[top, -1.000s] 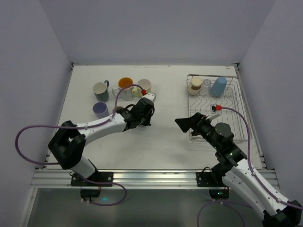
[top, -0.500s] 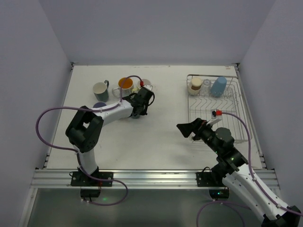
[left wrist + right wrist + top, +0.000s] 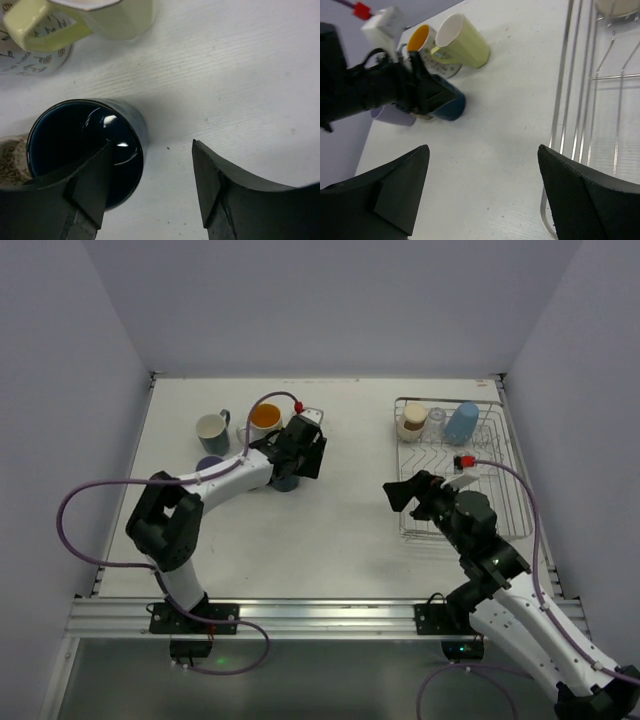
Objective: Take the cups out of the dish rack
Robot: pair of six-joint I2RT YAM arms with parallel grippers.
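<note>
A navy cup [image 3: 85,150] stands upright on the table, next to a cream mug [image 3: 100,20] and a white patterned mug [image 3: 30,60]. My left gripper [image 3: 152,145] is open: one finger hangs over the cup's mouth, the other is clear of its wall. From above, the left gripper [image 3: 290,472] sits right over that navy cup [image 3: 284,483]. The dish rack [image 3: 500,510] holds a beige cup [image 3: 412,421], a clear glass [image 3: 437,416] and a light blue cup [image 3: 462,423]. My right gripper [image 3: 403,495] is open and empty, just left of the rack.
On the left of the table stand a grey-green mug [image 3: 211,427], an orange-lined mug [image 3: 265,417] and a lavender cup [image 3: 208,464] half behind the left arm. The rack's wire rim [image 3: 565,75] runs along the right of the right wrist view. Walls enclose the table.
My left gripper has opened off the navy cup, which now stands on the table. The right gripper has drifted slightly toward the far side, beside the rack.
</note>
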